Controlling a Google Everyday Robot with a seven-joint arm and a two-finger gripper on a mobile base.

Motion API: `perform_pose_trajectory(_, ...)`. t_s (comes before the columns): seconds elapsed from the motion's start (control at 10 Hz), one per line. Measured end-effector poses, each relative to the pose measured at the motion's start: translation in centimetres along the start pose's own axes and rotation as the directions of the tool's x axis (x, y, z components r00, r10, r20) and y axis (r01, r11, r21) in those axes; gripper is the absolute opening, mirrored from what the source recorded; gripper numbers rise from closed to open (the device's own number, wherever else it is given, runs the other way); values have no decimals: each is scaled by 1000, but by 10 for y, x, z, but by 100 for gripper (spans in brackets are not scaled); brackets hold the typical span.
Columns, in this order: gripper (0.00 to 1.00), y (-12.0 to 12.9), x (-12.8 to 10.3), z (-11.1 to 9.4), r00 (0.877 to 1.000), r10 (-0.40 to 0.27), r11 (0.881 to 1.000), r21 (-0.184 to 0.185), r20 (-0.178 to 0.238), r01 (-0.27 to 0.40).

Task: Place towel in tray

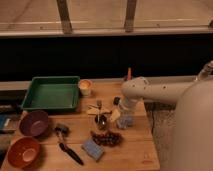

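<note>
The green tray (50, 95) sits at the back left of the wooden table (135, 152), with nothing in it. A small grey-blue towel (126, 122) lies bunched near the table's right side. My white arm reaches in from the right, and my gripper (120, 111) hangs right over the towel's upper left edge, at or touching it. The arm's wrist hides part of the towel.
A small cup (85, 87) stands beside the tray's right edge. A purple bowl (34, 123) and an orange bowl (22, 151) sit at the front left. A brush (67, 147), a blue sponge (92, 148), dark grapes (106, 138) and a metal cup (101, 120) lie mid-table.
</note>
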Motion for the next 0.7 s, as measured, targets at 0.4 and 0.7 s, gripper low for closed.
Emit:
perform_pose_trajectory(0.4, 75, -11, 9, 22, 999, 27, 1000, -4, -36, -27)
perform_pose_trajectory(0.7, 45, -20, 12, 30, 997, 57, 997, 52, -50, -55)
